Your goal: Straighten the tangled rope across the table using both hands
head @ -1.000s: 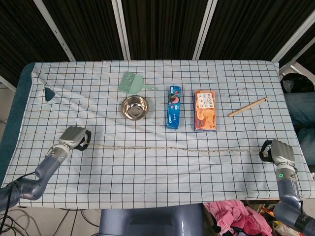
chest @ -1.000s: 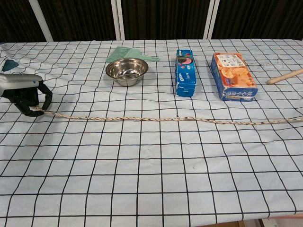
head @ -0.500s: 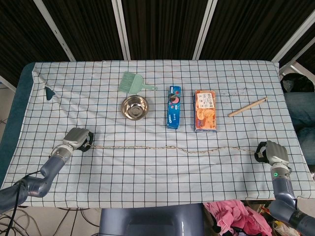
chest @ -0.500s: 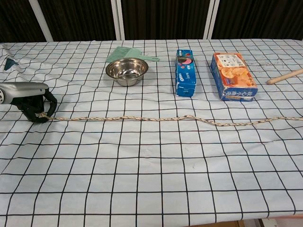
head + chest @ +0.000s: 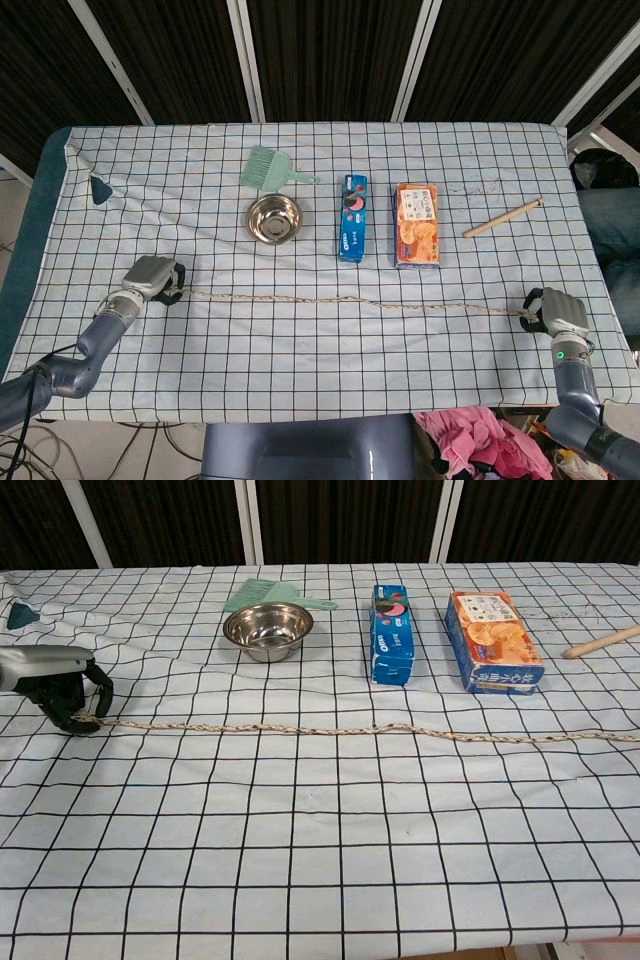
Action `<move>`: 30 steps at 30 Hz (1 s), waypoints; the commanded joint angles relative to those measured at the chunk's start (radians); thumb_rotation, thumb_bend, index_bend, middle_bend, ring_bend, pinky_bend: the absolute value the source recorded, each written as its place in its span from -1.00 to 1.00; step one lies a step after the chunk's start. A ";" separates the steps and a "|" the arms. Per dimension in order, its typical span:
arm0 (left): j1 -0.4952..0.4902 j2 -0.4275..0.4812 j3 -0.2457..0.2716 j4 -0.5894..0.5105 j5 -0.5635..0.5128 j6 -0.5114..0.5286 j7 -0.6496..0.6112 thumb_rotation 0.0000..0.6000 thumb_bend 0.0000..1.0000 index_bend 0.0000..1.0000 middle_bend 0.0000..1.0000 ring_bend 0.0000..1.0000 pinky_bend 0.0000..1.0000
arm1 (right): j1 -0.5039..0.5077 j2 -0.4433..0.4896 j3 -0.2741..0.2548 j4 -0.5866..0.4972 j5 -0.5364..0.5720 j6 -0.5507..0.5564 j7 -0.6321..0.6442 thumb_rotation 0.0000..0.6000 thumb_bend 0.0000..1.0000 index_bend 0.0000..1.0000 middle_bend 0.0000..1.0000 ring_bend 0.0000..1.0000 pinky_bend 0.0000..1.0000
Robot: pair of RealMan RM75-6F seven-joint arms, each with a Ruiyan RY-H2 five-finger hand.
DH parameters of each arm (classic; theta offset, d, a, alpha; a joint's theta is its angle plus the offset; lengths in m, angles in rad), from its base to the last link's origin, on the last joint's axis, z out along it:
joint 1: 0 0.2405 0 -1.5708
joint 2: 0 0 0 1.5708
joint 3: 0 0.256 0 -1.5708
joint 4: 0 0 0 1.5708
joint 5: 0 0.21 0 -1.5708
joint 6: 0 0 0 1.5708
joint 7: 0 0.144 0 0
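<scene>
Rope (image 5: 350,300) pulled straighter than before; metal bowl (image 5: 274,218) holds nothing.

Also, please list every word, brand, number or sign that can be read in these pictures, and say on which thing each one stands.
Blue packet: it carries print and a picture of dark round biscuits, and the brand name "OREO" can be read.
Orange box: it carries print and pictures of its contents, but the print is too small to read.
Nothing else shows any writing.
</scene>
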 commanded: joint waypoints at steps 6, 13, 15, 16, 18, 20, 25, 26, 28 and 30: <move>0.000 0.102 -0.043 -0.123 0.022 0.048 -0.019 1.00 -0.75 -0.42 1.00 1.00 0.94 | 0.002 0.079 0.013 -0.117 0.006 0.015 -0.017 1.00 -0.69 -0.61 0.97 1.00 1.00; 0.026 0.309 -0.079 -0.345 0.050 0.143 -0.002 1.00 -0.75 -0.36 0.87 0.90 0.78 | -0.010 0.255 0.057 -0.352 0.010 0.107 -0.044 1.00 -0.69 -0.80 0.69 0.91 0.76; 0.045 0.368 -0.082 -0.398 0.066 0.212 0.050 1.00 -0.75 -0.38 0.68 0.67 0.58 | -0.017 0.312 0.072 -0.438 0.006 0.180 -0.075 1.00 -0.69 -0.84 0.35 0.65 0.46; 0.058 0.390 -0.082 -0.423 0.072 0.252 0.082 1.00 -0.75 -0.39 0.54 0.51 0.43 | -0.022 0.331 0.079 -0.476 -0.001 0.223 -0.090 1.00 -0.69 -0.85 0.22 0.53 0.32; 0.092 0.429 -0.080 -0.479 0.082 0.346 0.155 1.00 -0.75 -0.42 0.31 0.23 0.17 | -0.036 0.354 0.095 -0.546 -0.042 0.323 -0.106 1.00 -0.69 -0.85 -0.12 0.18 -0.14; 0.132 0.457 -0.074 -0.534 0.097 0.447 0.232 1.00 -0.75 -0.45 0.07 -0.05 -0.06 | -0.053 0.358 0.104 -0.599 -0.107 0.407 -0.099 1.00 -0.69 -0.86 -0.29 -0.01 -0.39; 0.253 0.481 -0.040 -0.642 0.130 0.675 0.364 1.00 -0.78 -0.53 -0.52 -0.67 -0.49 | -0.108 0.327 0.060 -0.641 -0.335 0.564 -0.070 1.00 -0.69 -0.86 -0.49 -0.19 -0.50; 0.280 0.483 -0.030 -0.660 0.132 0.711 0.381 1.00 -0.78 -0.54 -0.55 -0.70 -0.52 | -0.120 0.316 0.042 -0.640 -0.382 0.592 -0.073 1.00 -0.69 -0.86 -0.50 -0.20 -0.50; 0.335 0.485 -0.008 -0.686 0.138 0.780 0.396 1.00 -0.78 -0.56 -0.60 -0.73 -0.61 | -0.147 0.292 0.006 -0.631 -0.454 0.642 -0.085 1.00 -0.71 -0.86 -0.52 -0.22 -0.51; 0.399 0.482 0.025 -0.681 0.185 0.856 0.373 1.00 -0.78 -0.58 -0.61 -0.77 -0.72 | -0.182 0.261 -0.041 -0.615 -0.531 0.698 -0.106 1.00 -0.73 -0.86 -0.53 -0.23 -0.52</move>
